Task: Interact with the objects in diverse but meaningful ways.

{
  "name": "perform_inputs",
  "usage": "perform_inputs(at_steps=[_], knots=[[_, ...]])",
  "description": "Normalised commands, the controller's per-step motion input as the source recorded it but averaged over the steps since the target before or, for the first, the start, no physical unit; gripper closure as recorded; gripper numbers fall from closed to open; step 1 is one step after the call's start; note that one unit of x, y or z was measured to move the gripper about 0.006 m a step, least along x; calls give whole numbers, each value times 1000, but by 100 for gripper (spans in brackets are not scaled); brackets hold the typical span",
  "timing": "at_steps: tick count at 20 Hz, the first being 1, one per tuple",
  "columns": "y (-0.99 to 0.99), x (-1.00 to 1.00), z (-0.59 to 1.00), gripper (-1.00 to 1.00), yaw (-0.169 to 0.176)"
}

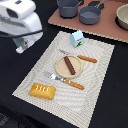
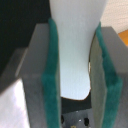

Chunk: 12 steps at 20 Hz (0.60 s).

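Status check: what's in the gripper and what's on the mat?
Gripper shut on white piece, off the mat. Sausage on plate, bread loaf at mat corner, carton upright. Nothing in the way.

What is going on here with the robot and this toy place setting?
The arm is raised at the exterior view's left, its gripper shut on a white fish-shaped piece between green pads. On the placemat, a brown sausage lies on a plate, with a bread loaf and carton nearby.
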Motion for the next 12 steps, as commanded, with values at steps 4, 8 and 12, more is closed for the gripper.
perform_inputs(at_steps=[4, 8, 12], knots=[[168, 949, 644, 100, -59], [72, 860, 424, 100, -103], [-81, 537, 0, 100, -249]])
